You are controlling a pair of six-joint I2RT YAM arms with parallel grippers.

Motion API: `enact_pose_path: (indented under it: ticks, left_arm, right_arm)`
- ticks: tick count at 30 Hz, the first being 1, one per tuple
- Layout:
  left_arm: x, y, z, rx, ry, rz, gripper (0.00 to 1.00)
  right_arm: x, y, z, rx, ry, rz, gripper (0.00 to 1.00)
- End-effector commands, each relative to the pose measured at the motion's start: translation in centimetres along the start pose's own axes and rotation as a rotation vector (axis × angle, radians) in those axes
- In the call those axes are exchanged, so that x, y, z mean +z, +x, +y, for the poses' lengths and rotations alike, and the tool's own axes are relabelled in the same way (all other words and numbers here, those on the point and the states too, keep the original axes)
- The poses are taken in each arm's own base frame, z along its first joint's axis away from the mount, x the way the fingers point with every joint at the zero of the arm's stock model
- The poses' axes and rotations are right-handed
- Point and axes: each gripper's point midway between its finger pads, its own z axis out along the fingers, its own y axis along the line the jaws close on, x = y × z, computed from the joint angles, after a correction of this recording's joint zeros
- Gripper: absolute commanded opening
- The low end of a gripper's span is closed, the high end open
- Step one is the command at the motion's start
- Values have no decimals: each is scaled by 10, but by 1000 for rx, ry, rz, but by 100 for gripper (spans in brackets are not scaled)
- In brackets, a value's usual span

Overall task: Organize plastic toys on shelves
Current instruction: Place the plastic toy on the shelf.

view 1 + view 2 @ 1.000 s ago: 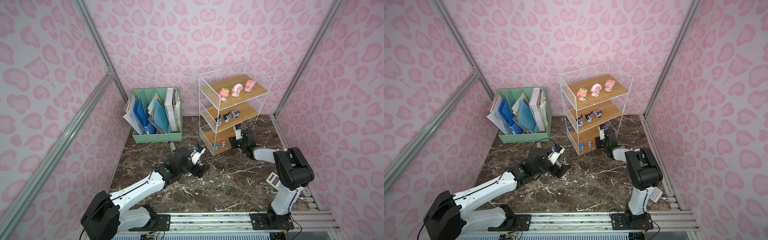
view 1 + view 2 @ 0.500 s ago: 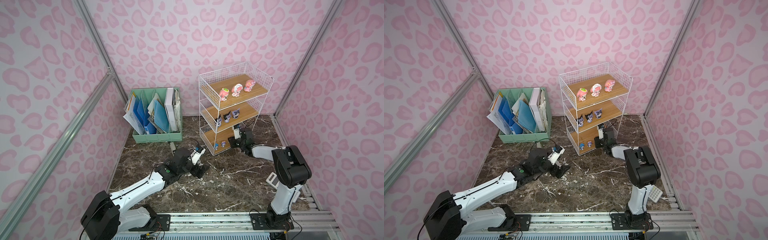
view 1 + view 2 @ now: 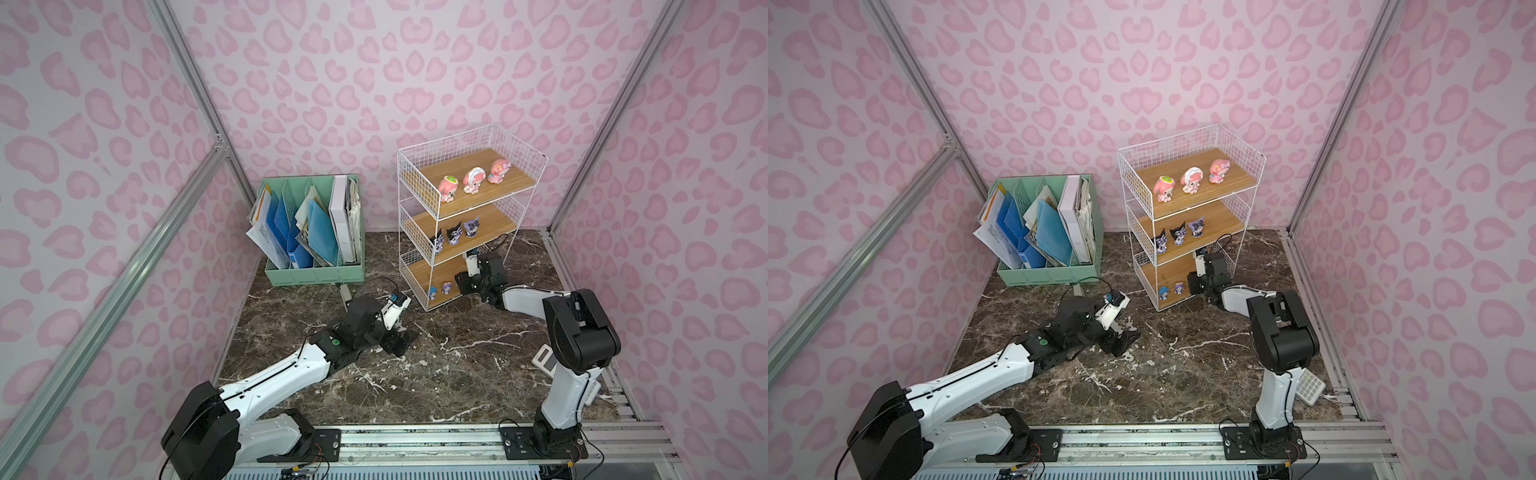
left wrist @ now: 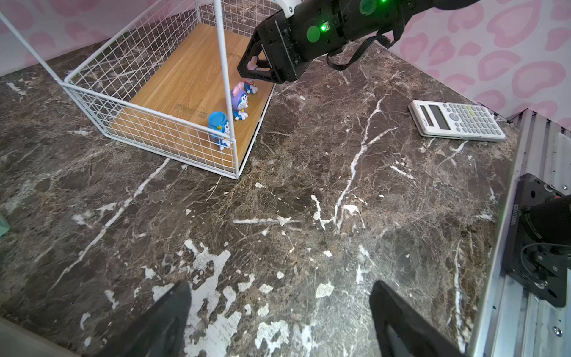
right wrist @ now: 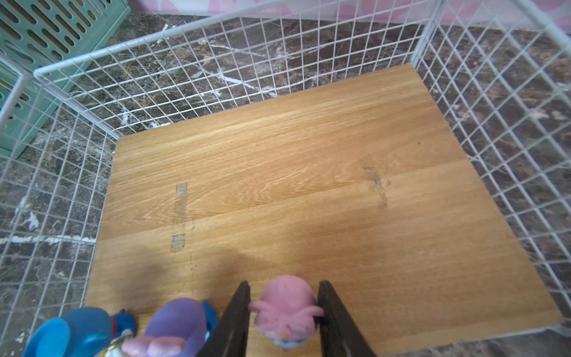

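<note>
One green file box (image 3: 316, 274) stands at the far left of the table (image 3: 457, 374) and is no part of the job. Next comes the left tool (image 4: 279, 318), well above the marble, jaws wide apart with nothing between them.

Further right are the shelves (image 3: 417, 195). Three pink toys (image 3: 473, 179) stand on the top board and three dark pointed-ear toys (image 3: 455, 236) on the middle one. On the bottom board (image 5: 278, 170), a blue toy (image 3: 432, 293) and a purple toy (image 3: 447, 287) line the front edge. At the right end of that row, the right tool (image 5: 284, 286) is closed on the small pink toy (image 5: 287, 309), one finger touching each side. The toy seems set down on the board, though its feet are hidden. Far right, a calculator (image 4: 457, 120) lies by the rail.

The small pink toy sits close to the board's front edge. A tool that pulls away before fully letting go would likely tip it onto the table. One finger is also just beside the purple toy and could knock it as the jaws spread.

Only the wrist views show the grip, because in both top views the tool's body hides the small pink toy. The top views alone show the upper two boards filled. The left wrist view shows the whole calculator, which the right arm partly covers from above.
</note>
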Motion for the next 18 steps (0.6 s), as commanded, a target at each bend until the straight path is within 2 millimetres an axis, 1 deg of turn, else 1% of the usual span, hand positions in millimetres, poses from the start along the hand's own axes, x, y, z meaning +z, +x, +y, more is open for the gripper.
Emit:
enact_pose_path:
  ticks: [1, 4, 9, 13, 16, 18]
  left_arm:
    - [-1, -4, -2, 16, 9, -11, 92]
    - [-1, -3, -2, 15, 9, -10, 92]
    - [0, -2, -2, 12, 10, -7, 92]
    - [-2, -3, -2, 13, 10, -11, 92]
    - [-2, -3, -1, 12, 3, -13, 92]
    - [-3, -3, 0, 8, -6, -16, 92]
  right_arm:
    - [1, 2, 2, 7, -9, 16, 39]
    - [0, 2, 2, 7, -7, 13, 44]
    - [-1, 0, -1, 13, 4, 3, 49]
    - [-3, -3, -2, 19, 11, -5, 55]
    - [-12, -9, -1, 20, 12, -32, 61]
    - [-23, -13, 0, 23, 14, -56, 67]
